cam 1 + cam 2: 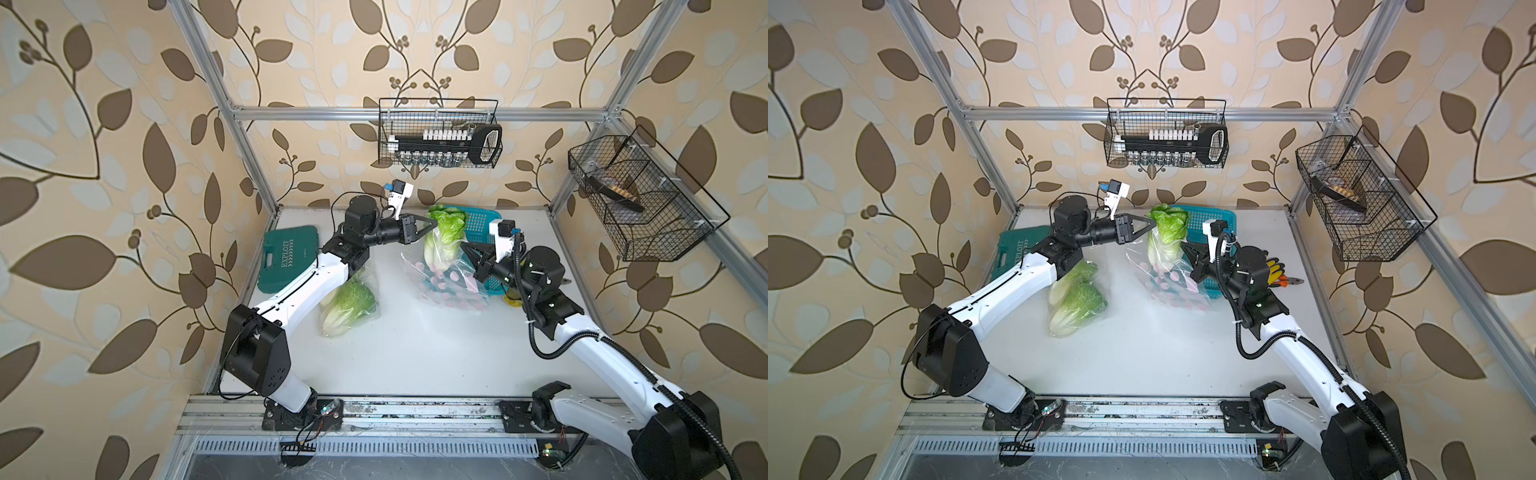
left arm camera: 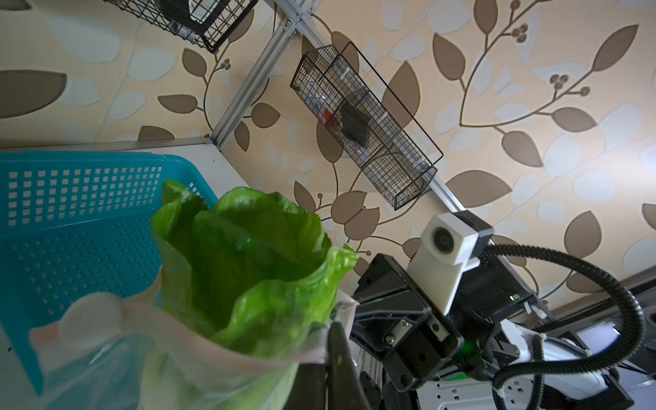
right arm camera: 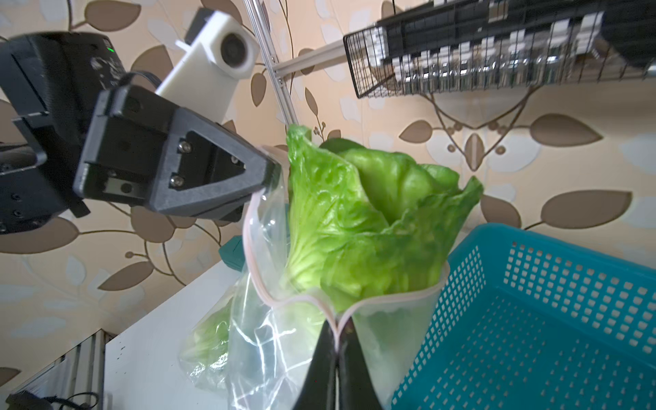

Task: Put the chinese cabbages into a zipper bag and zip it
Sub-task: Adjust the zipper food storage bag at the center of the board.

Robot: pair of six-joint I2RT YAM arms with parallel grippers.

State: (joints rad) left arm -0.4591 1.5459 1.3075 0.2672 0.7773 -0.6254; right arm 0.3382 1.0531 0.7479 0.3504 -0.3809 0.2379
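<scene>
Green chinese cabbages [image 1: 349,305], two, are lying on table [image 1: 415,353] at left; left gripper [image 1: 434,224] is pinching zipper bag [image 1: 436,284] rim tight, third cabbage [image 1: 444,237] is standing inside, leaves protruding, right gripper [image 3: 335,355] is clamping opposite rim; mouth probably wants holding wide.

White links [image 1: 309,282], black joints [image 1: 257,353], triangular left pincer [image 1: 433,225]

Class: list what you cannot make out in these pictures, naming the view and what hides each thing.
- Side wire basket: contents, top views, too small behind mesh.
- Table cabbages: a top view, partly under the left arm.
- Yellow-handled tools: a top view, behind the right arm.
- Bagged cabbage: stalk end, wrist views, off-frame.
</scene>
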